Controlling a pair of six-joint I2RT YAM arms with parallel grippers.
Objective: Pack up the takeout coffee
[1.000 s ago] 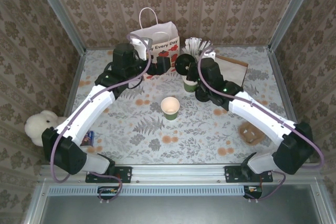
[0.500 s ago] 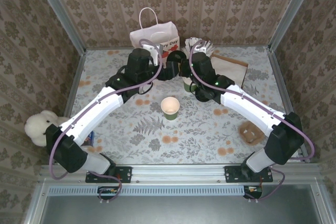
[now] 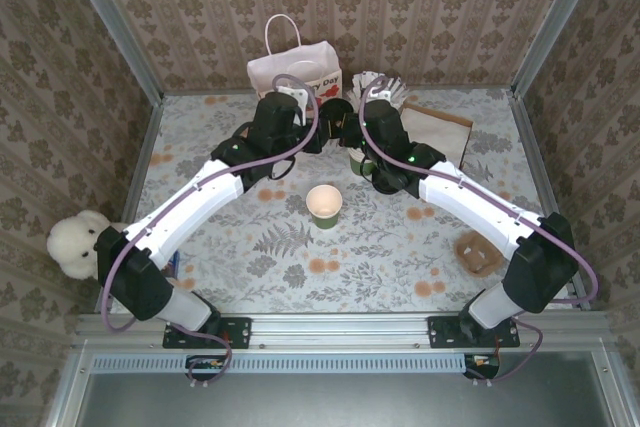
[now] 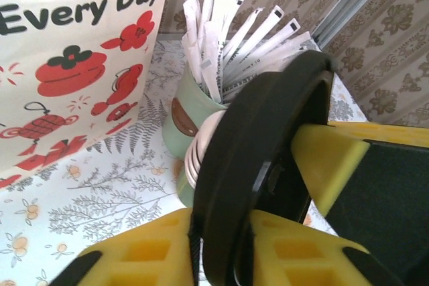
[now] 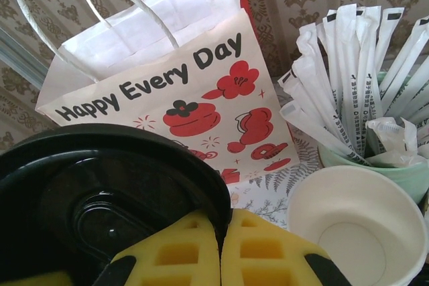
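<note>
Two claws meet at the far middle of the tabletop, and we find both on one black lid, which stands on edge between them. Our left claw has its yellow fingers closed on the lid's lower rim, one against each face. Our right claw is pressed almost flat together and pinches the rim of the same lid, which spreads away toward 10 o'clock in its wrist view. From the left wrist we also see one of its fingers lying against the lid's hollow face at 3 o'clock.

The takeout coffee cup stands upright and lidless on the tabletop, green outside and cream inside. From above it lies at 6 o'clock of the held lid, nearer the arm bases, with bare tabletop between. Neither claw touches it.

At 3 o'clock of the right claw we see a stack of green cups, just in front of a mint cup of wrapped straws. A white paper bag printed "Happy Every Day" stands upright at 12 o'clock.
</note>
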